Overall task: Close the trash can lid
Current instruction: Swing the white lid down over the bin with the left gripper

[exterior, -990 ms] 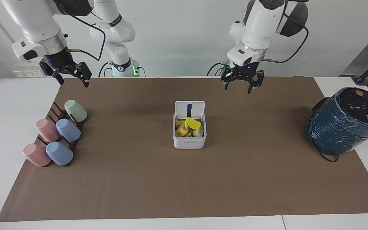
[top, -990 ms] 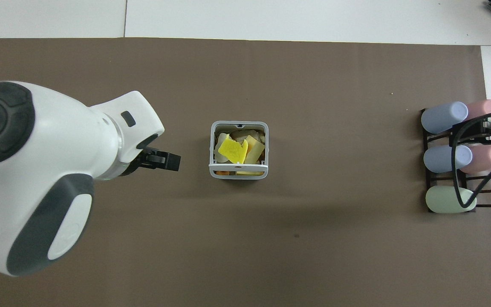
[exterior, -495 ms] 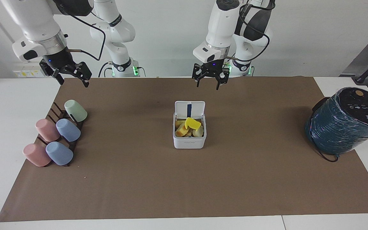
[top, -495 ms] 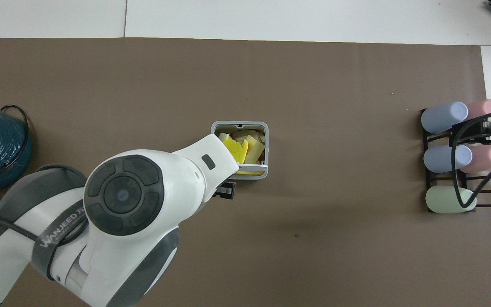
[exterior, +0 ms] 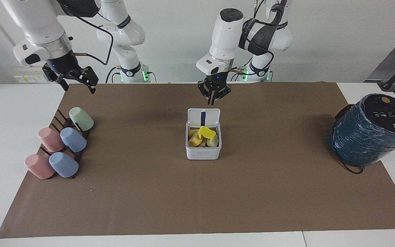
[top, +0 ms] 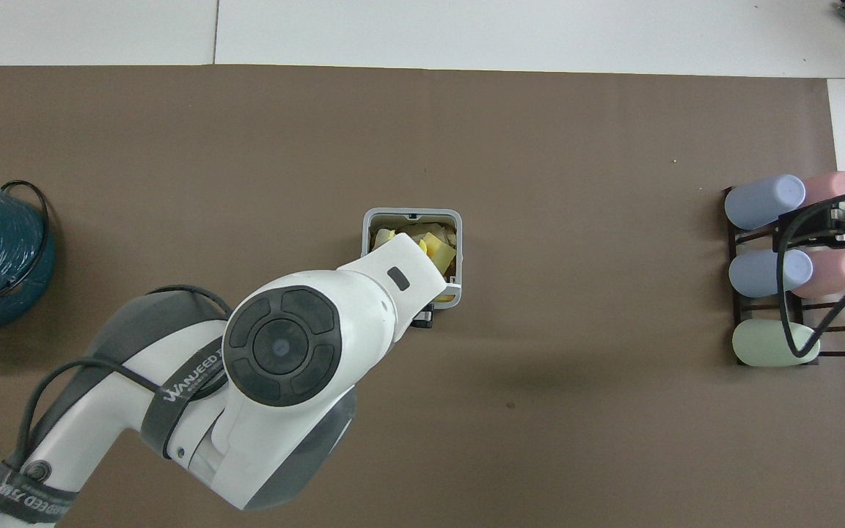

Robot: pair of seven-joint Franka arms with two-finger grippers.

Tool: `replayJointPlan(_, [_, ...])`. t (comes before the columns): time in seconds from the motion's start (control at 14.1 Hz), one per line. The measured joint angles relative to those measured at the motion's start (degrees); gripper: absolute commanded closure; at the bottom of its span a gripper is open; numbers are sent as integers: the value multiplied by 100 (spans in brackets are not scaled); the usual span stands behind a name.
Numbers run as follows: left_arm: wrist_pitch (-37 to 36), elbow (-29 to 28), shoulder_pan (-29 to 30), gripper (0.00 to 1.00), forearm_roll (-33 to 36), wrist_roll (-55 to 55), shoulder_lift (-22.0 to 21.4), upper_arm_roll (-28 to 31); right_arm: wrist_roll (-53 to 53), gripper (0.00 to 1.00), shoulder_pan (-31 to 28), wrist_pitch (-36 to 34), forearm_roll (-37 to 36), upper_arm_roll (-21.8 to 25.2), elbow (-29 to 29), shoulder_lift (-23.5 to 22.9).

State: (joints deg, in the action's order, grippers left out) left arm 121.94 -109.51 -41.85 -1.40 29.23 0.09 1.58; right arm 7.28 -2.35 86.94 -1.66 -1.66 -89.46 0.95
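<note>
Brown paper (exterior: 197, 192) covers most of a white table (exterior: 12, 137), with a plain white wall at the robots' end. At the middle of the paper stands the trash can (exterior: 203, 151), a small white cube with rounded corners and a line of tiny text on its front, too small to read. Its lid (exterior: 203, 117) stands upright at the edge nearer the robots, the dark blue strip on its underside showing. Inside lies a heap of yellow, orange and pale scraps (exterior: 203, 136), a bright yellow piece on top.

Toward the left arm's end of the table a large dark teal wrapped cylinder (exterior: 369, 132) leans over, with a black top panel of small white symbols and a black cable at its foot. Toward the right arm's end a dark rack (exterior: 68, 137) holds five cups on their sides: two pink, two blue, one pale green.

In the facing view the left gripper (exterior: 213, 98) hangs just above the lid's top edge, apart from it, fingers drawn close together and pointing down. A band on that arm reads "WANJEED". The right gripper (exterior: 77, 84) waits in the air over the paper's corner beside the rack, fingers spread.
</note>
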Motion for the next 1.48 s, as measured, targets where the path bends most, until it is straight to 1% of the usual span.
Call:
replayJointPlan(0.28, [520,-12,17,100,0,1,211,47,0,0,0,0,0,0,0,0])
replayJointPlan(0.64, [1504,-19,137,100,0,11,643,104,0,0,0,0,0,0,0,0])
replayJointPlan(0.99, [1886,-19,289,100,0,11,862,112,0,0,0,0,0,0,0,0])
replayJointPlan(1.27, [2345,-6,297,100,0,11,1229,99,0,0,0,0,0,0,0,0])
replayJointPlan(1.48, [2476,50,297,100,0,11,1424,93,0,0,0,0,0,0,0,0])
